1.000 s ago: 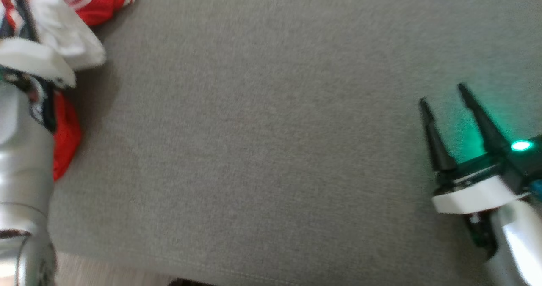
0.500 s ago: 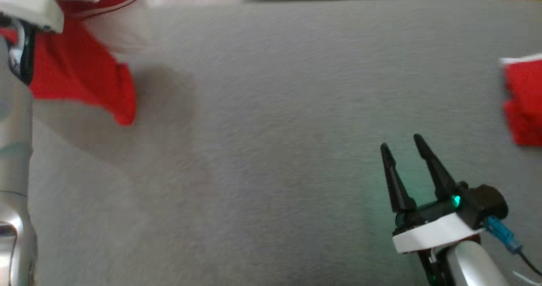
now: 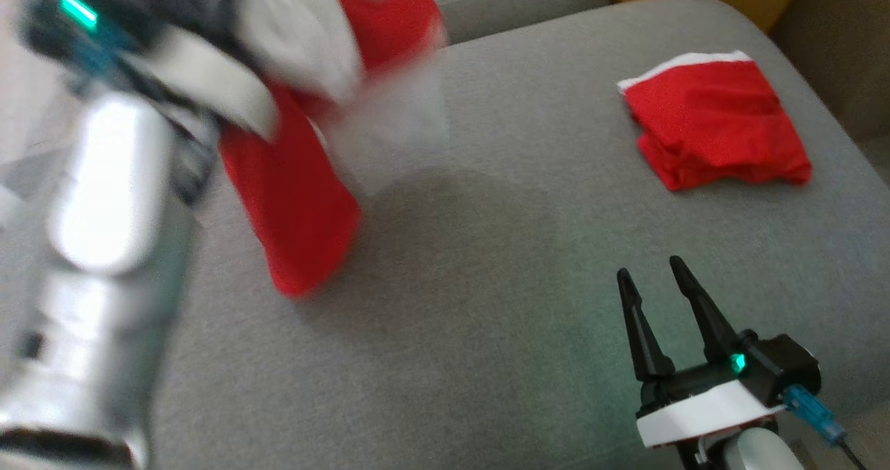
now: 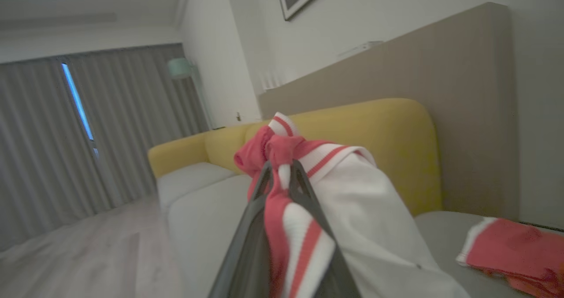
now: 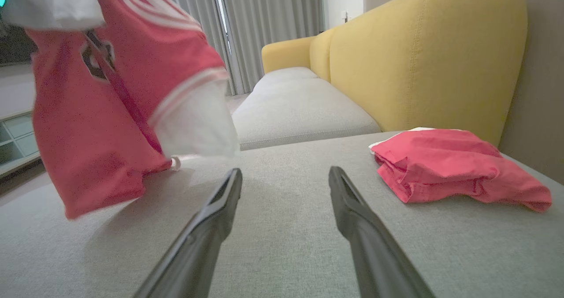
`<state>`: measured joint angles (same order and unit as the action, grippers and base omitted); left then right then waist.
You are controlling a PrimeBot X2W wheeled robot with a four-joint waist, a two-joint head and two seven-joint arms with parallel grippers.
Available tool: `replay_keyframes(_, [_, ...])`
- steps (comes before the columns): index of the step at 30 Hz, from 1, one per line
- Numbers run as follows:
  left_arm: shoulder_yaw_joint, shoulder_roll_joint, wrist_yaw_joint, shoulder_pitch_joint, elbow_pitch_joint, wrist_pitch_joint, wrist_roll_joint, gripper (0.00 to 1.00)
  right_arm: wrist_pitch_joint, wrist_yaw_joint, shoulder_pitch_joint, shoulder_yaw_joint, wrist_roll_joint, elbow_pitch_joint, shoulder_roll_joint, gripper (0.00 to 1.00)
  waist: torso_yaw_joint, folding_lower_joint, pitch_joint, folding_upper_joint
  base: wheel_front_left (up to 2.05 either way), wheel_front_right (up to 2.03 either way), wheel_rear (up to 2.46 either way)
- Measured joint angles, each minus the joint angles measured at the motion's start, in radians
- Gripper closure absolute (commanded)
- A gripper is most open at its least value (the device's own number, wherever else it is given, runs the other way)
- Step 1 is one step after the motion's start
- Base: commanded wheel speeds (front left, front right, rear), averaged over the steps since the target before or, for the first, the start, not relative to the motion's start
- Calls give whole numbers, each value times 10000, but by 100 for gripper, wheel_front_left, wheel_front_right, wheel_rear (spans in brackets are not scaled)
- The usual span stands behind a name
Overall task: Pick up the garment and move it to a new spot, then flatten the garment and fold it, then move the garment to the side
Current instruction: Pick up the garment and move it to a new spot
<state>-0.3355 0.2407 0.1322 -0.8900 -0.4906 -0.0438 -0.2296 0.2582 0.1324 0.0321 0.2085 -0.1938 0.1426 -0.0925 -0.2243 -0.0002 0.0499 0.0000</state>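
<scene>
A red and white garment [image 3: 299, 199] hangs in the air over the left part of the grey sofa seat [image 3: 487, 303], its lower red end just above the cushion. My left gripper [image 4: 282, 170] is shut on a bunched red and white-striped edge of it; white cloth drapes over the right finger. In the right wrist view the garment [image 5: 101, 126] hangs at the left, clear of the seat. My right gripper [image 3: 646, 268] rests low at the front right, open and empty, fingers [image 5: 220, 201] pointing along the cushion.
A folded red piece of clothing [image 3: 716, 133] lies at the seat's back right, near the rounded corner. The yellow backrest [image 5: 418, 55] rises behind it. Another grey cushion [image 5: 299, 108] lies beyond, and floor shows past the sofa's left edge.
The head view has swung up and over, bringing the folded red piece and the backrest into sight. The garment now hangs free from my left gripper, nearer the seat's middle. The right gripper stays open.
</scene>
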Motion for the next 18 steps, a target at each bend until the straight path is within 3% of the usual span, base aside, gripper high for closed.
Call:
replay_keyframes(4, [-928,-499,2,1710,82,-107,-389,100,0,0,-28,-19,-2,-52,109,0,-169,4,311,0,0,0,0])
replay_keyframes(12, [-1710,-1528,-146,5438,-1041,-1772,-897,100,0,0,-23,-77,-102,-25,219,0,-95,2,608,0,0,0,0])
replay_keyframes(13, [-1831,-1615,-196,5633,-1106,-1871,-899,63,0,0,-4,-140,-102,-15,221,0,-25,1,594,0,0,0,0])
replay_keyframes(14, [-1854,-1689,-272,5781,-1124,-1927,-905,0,0,0,9,-194,-102,17,221,0,54,2,573,0,0,0,0])
replay_keyframes(18, [-1789,-1816,-1051,6214,-660,-2046,-825,0,-2,0,32,-276,-102,146,215,0,422,2,363,0,0,0,0])
